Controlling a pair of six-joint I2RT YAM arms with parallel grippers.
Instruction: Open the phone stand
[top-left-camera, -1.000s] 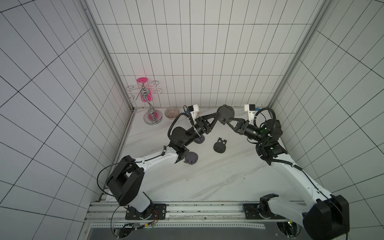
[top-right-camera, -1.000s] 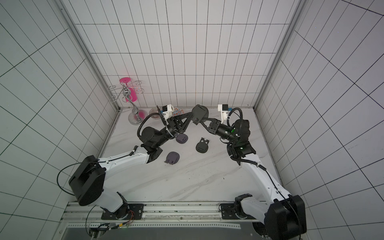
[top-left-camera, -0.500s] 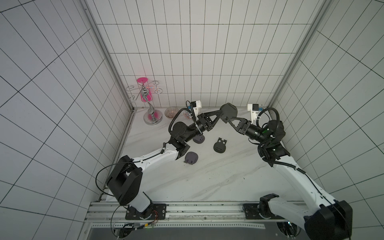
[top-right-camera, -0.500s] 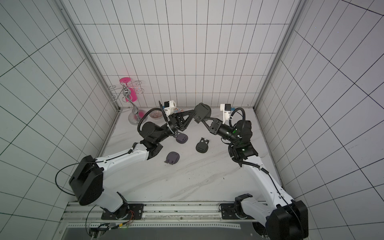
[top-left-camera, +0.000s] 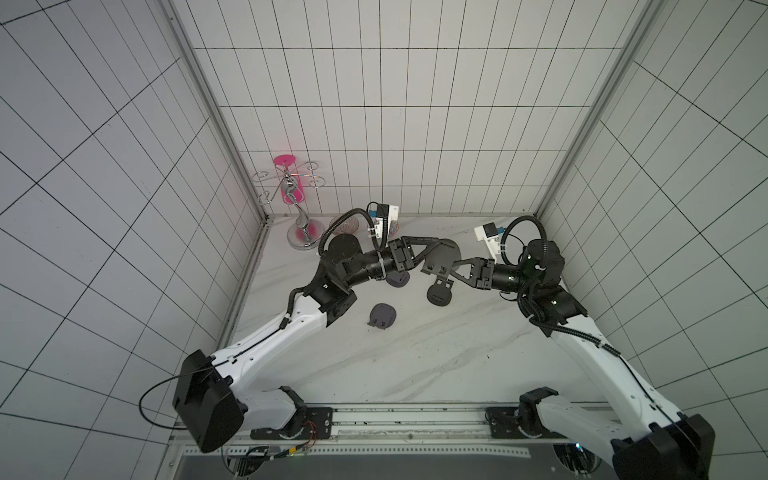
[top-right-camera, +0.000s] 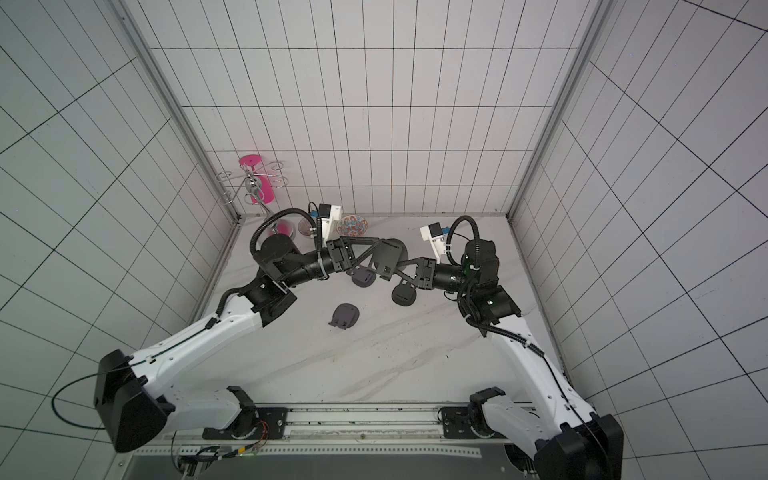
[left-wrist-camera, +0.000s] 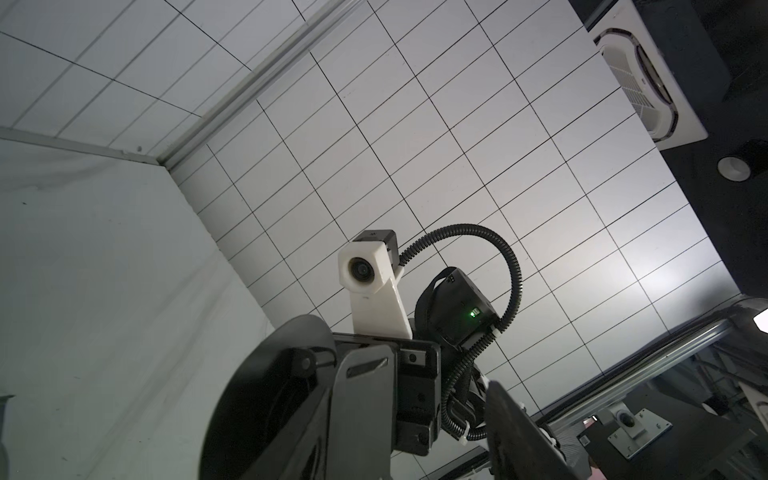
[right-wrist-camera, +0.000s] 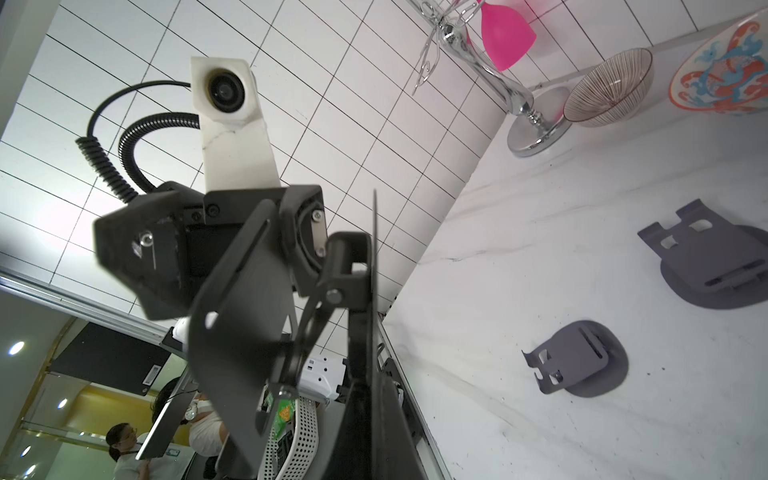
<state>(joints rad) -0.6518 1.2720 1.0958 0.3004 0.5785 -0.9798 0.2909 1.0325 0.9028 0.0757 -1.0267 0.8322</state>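
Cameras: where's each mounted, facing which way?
Both top views: overhead, looking down on the table; left arm and right arm whole, left gripper and right gripper at the phone stand.
Left wrist: faces the right arm, tilted up to wall and ceiling; own gripper shows.
Right wrist: faces the left arm and the metal rack; own gripper shows.
Shared: wrist views see each other's cameras, right wrist camera, left wrist camera.

Chrome rack (top-left-camera: 305, 239) with pink cup (right-wrist-camera: 505, 37), striped bowl (right-wrist-camera: 609, 89), patterned bowl (top-right-camera: 352, 225) along tiled wall (top-left-camera: 374, 145).
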